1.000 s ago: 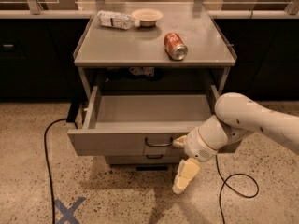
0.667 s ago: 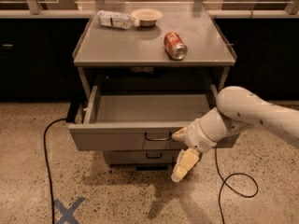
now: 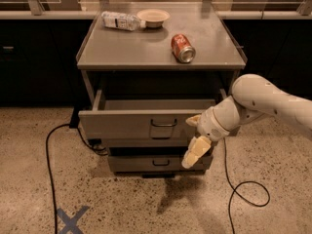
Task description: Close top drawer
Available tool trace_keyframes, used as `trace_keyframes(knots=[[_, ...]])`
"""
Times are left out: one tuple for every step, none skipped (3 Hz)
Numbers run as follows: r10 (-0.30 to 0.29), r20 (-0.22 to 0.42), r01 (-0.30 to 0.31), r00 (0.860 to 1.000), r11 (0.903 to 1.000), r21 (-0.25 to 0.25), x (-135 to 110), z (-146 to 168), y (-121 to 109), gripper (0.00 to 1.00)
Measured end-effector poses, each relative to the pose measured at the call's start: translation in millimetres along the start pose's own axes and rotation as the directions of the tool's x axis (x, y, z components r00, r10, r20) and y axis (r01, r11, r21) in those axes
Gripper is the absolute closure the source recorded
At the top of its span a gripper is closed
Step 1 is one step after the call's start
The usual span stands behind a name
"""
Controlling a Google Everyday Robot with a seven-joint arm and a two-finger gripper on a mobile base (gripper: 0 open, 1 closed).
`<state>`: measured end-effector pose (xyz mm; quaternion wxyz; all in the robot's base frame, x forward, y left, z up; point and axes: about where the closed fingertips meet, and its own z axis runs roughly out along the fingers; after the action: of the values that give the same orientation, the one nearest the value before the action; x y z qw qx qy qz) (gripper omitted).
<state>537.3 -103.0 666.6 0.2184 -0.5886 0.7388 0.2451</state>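
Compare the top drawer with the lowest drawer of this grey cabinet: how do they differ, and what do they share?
The top drawer stands pulled out, tray showing; the lowest drawer sits slightly pulled out. The top drawer's front is taller than the lowest drawer's. The hand hangs open by the top drawer's right end, as seen here. Both are grey with a small dark central handle.

I find the top drawer point(image 3: 131, 126), grey metal with a dark wire handle at centre, partly pulled out and level. The gripper point(image 3: 189, 141), fingers spread, sits at its front's right end.
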Motion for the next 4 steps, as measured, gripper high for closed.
trace_keyframes(knots=[[0.000, 0.000, 0.000, 1.000, 1.0000, 0.000, 0.0, 0.0, 0.0, 0.00], [0.016, 0.015, -0.016, 1.000, 0.9999, -0.004, -0.1, 3.0, -14.0, 0.00], [0.037, 0.033, -0.038, 0.999, 0.9991, 0.018, -2.7, 0.0, -44.3, 0.00], [0.053, 0.040, -0.055, 0.998, 0.9977, 0.038, -7.6, 0.2, -74.2, 0.00]])
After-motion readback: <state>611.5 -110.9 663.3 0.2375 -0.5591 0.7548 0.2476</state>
